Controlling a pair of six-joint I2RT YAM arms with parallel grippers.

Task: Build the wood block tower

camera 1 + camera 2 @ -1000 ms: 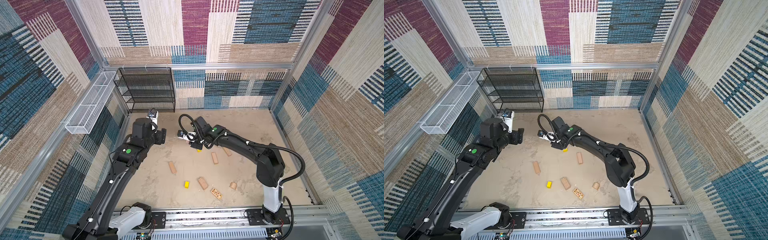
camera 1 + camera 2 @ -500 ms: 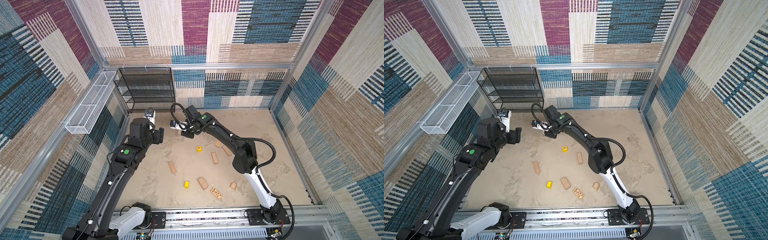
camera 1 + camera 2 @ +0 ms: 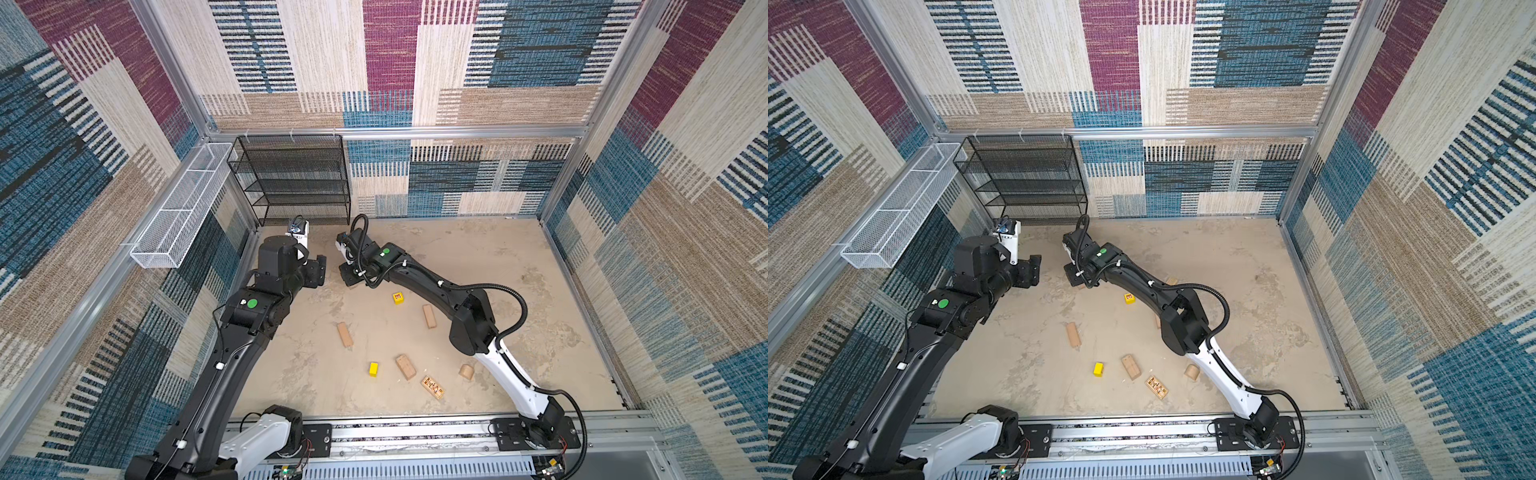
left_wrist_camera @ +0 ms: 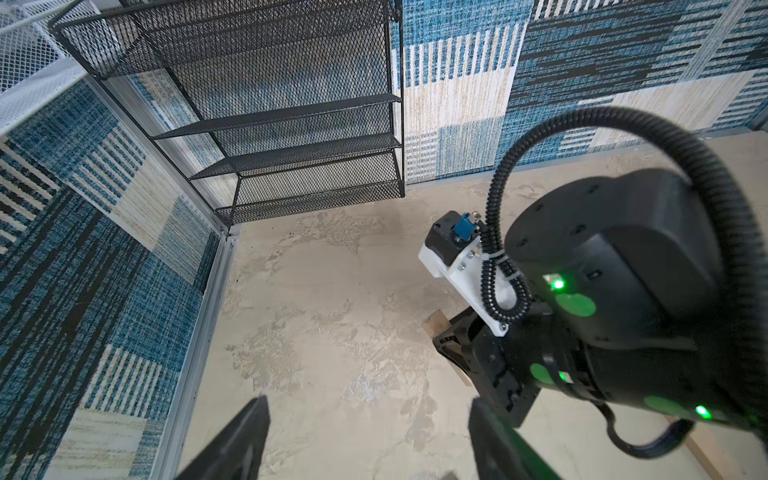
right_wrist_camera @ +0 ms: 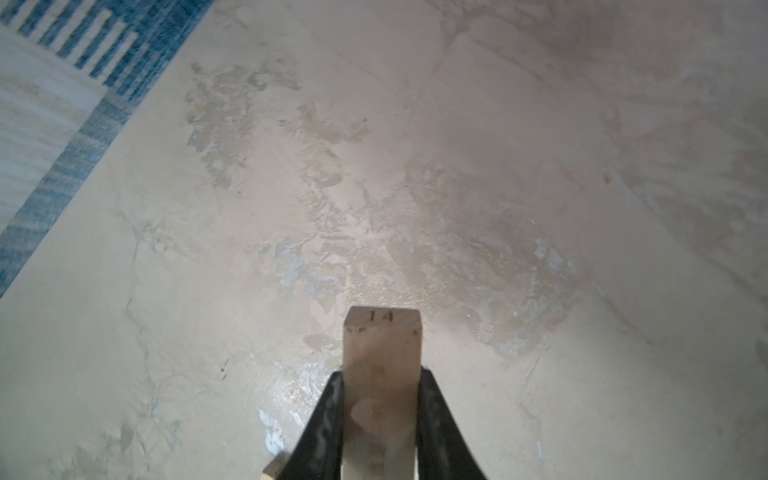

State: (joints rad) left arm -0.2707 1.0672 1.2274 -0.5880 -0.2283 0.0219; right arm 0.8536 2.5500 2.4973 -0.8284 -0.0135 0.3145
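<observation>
**Step in hand: placing a first block.**

The right pincer (image 5: 380,374) is clamped on a tan block (image 5: 381,336). The block is marked 14 on its end face and projects forward past the fingertips. It hangs low over a bare patch of tabletop (image 5: 291,187). The wrist view does not show whether it touches the surface.

The left pincer (image 4: 368,401) has its jaws apart with nothing between them. It hovers just beside the right pincer and faces it across a narrow strip of bare tabletop.

No stack is visible in any view, so the build is judged to be at its base course.

**Remaining stock.** All of it lies on the arm-base side of the right pincer, beside or under its arm and well apart from the jaws:
- Nearest is the lettered yellow block (image 3: 398,297).
- Next come two tan oblongs (image 3: 429,316) (image 3: 344,334).
- Closest to the arm bases are the plain yellow block (image 3: 373,369), a third tan oblong (image 3: 405,366), the patterned block (image 3: 432,387) and the rounded piece (image 3: 466,371).

The corner of a second tan piece (image 5: 272,471) shows just beside one finger of the right pincer. Whether it lies under the held block cannot be told.

**Next move, requirements.**
1. Lower the held block until a long face seats flat on the tabletop.
2. Part the jaws only after it seats.
3. Withdraw straight up so the fingers do not drag the block askew.
4. Keep clear of the left pincer, which stands close enough for a sideways exit to risk contact.
5. Place the tan oblongs before the yellow and rounded pieces, which suit the top better.
</observation>
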